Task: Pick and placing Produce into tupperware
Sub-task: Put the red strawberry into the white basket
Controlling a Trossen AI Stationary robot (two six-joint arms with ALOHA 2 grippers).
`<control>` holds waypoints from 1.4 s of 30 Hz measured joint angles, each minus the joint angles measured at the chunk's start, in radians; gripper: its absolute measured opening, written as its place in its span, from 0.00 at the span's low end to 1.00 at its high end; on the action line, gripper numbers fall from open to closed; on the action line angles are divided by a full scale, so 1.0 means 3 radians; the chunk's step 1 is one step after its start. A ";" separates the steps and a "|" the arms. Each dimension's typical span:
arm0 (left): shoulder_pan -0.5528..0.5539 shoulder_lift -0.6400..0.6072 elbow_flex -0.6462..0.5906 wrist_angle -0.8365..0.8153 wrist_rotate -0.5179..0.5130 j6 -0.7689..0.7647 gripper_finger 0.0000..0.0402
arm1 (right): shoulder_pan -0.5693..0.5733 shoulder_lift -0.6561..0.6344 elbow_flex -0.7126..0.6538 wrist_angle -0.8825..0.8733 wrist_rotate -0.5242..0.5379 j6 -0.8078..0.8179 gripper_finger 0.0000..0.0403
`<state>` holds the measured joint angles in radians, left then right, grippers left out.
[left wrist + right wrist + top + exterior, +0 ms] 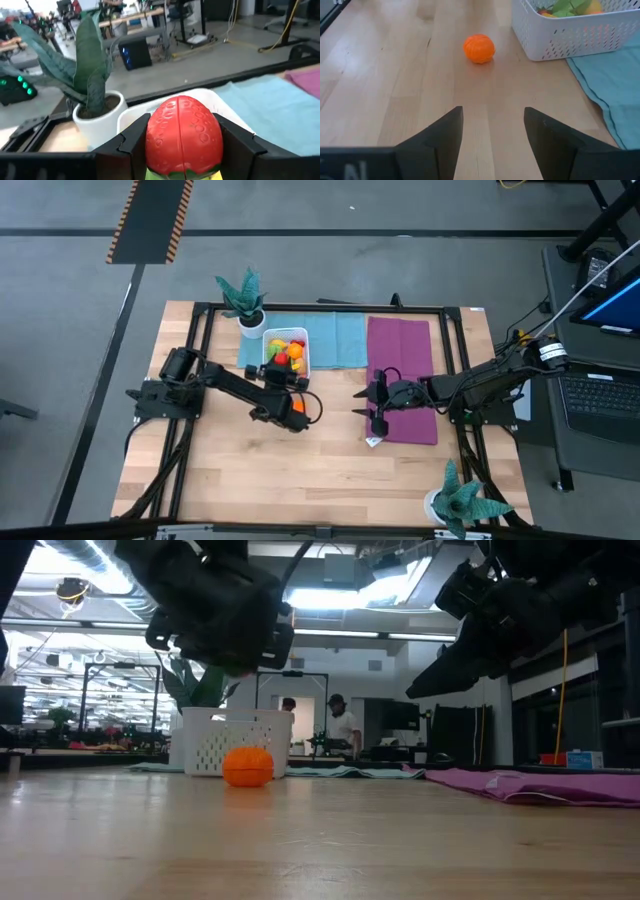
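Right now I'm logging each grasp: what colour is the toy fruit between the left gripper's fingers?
Red, a strawberry with a green base, clearest in the left wrist view.

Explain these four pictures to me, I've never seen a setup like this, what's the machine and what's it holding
It's a robot with two dark arms at a wooden table. One picture looks down from above, one sits at table level, and two come from cameras on the wrists. The left gripper is shut on a red toy strawberry, near the white basket already holding some toy produce. The right gripper is open and empty, over the purple cloth. An orange toy fruit lies loose on the wood. There's also a teal cloth and two potted plants.
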<state>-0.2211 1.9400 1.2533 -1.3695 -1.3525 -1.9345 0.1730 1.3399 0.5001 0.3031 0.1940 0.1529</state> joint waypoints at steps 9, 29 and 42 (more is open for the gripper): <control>0.0088 -0.0048 0.0311 0.0083 0.0505 0.0719 0.42 | 0.0000 0.0000 0.0000 0.0000 -0.0001 0.0000 0.53; 0.1071 -0.0779 0.0458 0.1004 0.2305 0.3393 0.42 | 0.0008 0.0001 0.0001 0.0000 -0.0103 0.0010 0.53; 0.1241 -0.0767 0.0458 0.1089 0.2600 0.3805 0.42 | 0.0008 0.0001 0.0001 -0.0044 -0.0102 -0.0003 0.53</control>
<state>0.1513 1.7100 1.3907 -1.0428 -0.5724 -0.7929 0.1754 1.3403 0.5003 0.2898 0.1635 0.1520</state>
